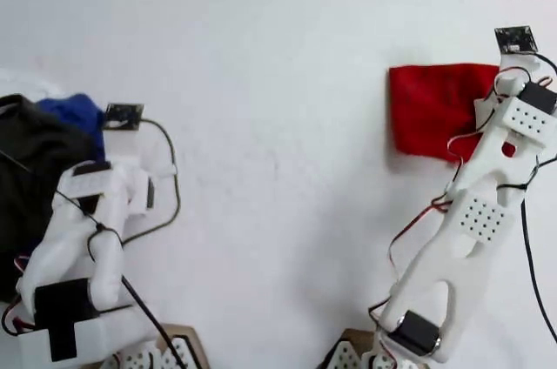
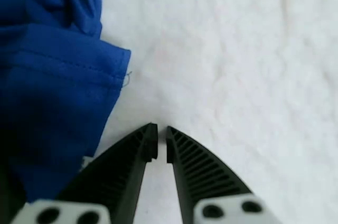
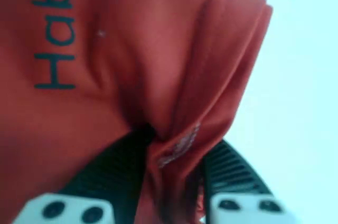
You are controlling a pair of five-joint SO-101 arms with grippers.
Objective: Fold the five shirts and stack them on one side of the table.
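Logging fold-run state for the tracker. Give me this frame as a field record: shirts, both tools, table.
red shirt: folded into a rectangle, lying on the right side of the table
right tool: shut on a bunched edge of the red shirt
blue shirt: unfolded, heaped at the table's left edge
black shirt: unfolded, in the same heap and touching the blue shirt
left tool: slightly open, holding nothing, above bare table beside the blue shirt's hem
table: white
shirts seen: three
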